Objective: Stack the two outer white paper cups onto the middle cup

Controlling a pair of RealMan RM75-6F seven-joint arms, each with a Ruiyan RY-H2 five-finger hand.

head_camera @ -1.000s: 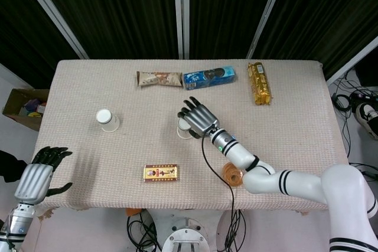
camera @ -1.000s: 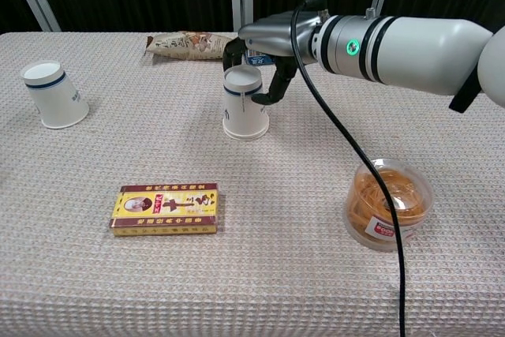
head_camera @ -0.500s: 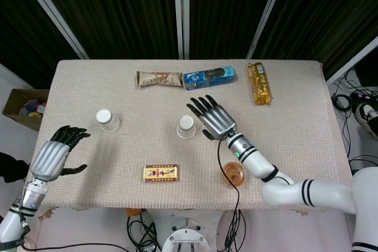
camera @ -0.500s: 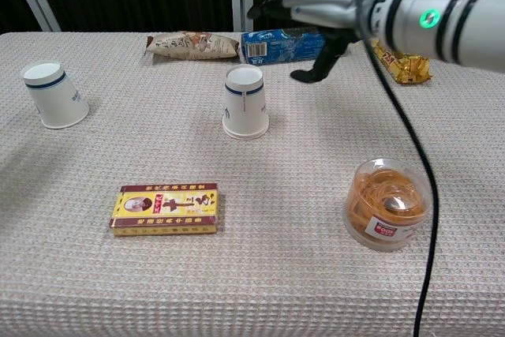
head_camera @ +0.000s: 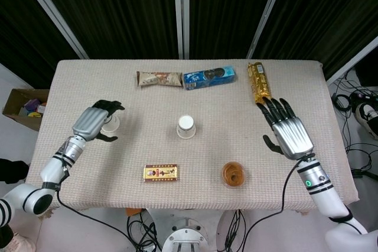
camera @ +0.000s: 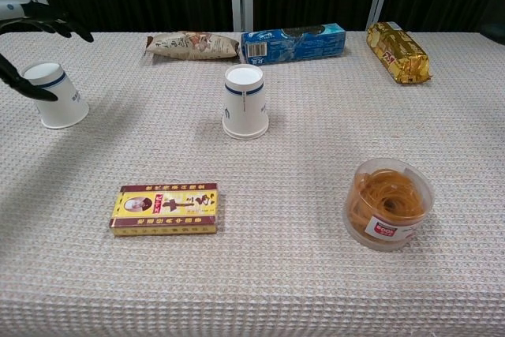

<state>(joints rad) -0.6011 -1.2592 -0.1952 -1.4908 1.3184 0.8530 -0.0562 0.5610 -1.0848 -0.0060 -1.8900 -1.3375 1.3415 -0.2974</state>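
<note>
The left hand hovered over the outer cup at nine o'clock — fingers spread, grasping nothing. The middle cup stood mid-counter; the right hand was released — at three o'clock.

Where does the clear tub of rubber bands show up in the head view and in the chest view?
Head view: the tub of rubber bands sits near the table's front edge, right of centre.
Chest view: it is at lower right, nearest the camera.
Shared landmark: the middle cup, upside down; the tub lies nearer the robot and to the cup's right in both.
</note>
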